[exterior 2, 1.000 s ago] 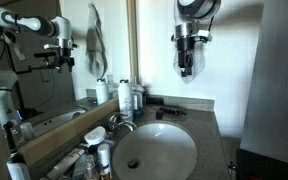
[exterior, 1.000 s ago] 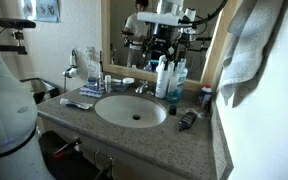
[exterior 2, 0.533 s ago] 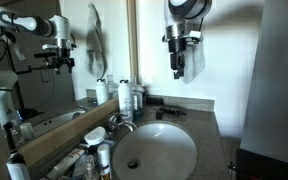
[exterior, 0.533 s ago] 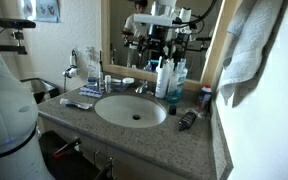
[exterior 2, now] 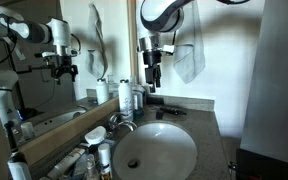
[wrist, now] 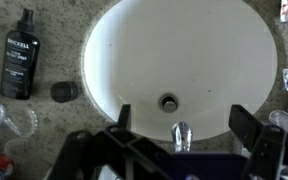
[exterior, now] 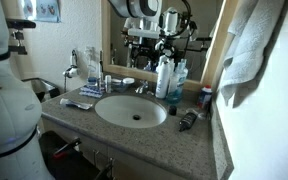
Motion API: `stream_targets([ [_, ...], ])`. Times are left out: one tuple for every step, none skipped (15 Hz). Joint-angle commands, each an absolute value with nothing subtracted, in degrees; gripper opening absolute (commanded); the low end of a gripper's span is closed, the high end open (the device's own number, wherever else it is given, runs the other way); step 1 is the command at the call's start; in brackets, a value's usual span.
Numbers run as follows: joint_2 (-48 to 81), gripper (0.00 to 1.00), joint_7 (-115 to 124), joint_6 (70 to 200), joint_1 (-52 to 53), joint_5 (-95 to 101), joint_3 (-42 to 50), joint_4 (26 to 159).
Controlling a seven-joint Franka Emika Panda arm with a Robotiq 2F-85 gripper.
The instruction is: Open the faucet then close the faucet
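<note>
Speckled granite bench (exterior: 174, 145) with white basin (exterior: 109, 110) and chrome faucet (wrist: 181, 134); gripper (exterior 2: 152, 80) high above, clear of faucet, fingers (wrist: 242, 120) spread wide apart.

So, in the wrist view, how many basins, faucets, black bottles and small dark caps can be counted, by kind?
Basin: 1
Faucet: 1
Black bottle: 1
Small dark cap: 1
Total: 4

place: bathrm | evid: basin (exterior: 114, 108), mirror (exterior: 212, 30), towel (exterior: 249, 45), toiletry btls (exterior: 164, 78)
</note>
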State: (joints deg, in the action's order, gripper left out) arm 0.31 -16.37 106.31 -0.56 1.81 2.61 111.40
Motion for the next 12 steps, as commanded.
stream_targets([
  [7.1,1.0,-17.0,109.4,-1.0,2.2,2.1,106.6],
  [8.8,1.0,-17.2,110.4,-1.1,2.1,2.0,105.6],
  [10.8,1.0,-17.5,111.3,-1.2,1.9,1.9,104.2],
  [12.5,1.0,-17.9,112.0,-1.3,1.4,1.7,103.0],
  [14.3,1.0,-17.9,112.4,-1.3,1.5,1.5,101.5],
  [15.9,1.0,-18.0,112.6,-1.3,1.4,1.2,100.1],
  [17.2,1.0,-18.1,113.0,-1.4,1.3,1.0,98.9],
  [18.3,1.0,-18.0,113.0,-1.4,1.3,0.7,97.7],
  [19.5,1.0,-18.0,113.0,-1.4,1.3,0.5,96.5],
  [20.5,1.0,-17.9,113.0,-1.3,1.5,0.2,95.4],
  [21.4,1.0,-17.9,113.0,-1.2,1.6,-0.1,94.4],
  [22.2,1.0,-17.8,112.7,-1.1,1.7,-0.4,93.4],
])
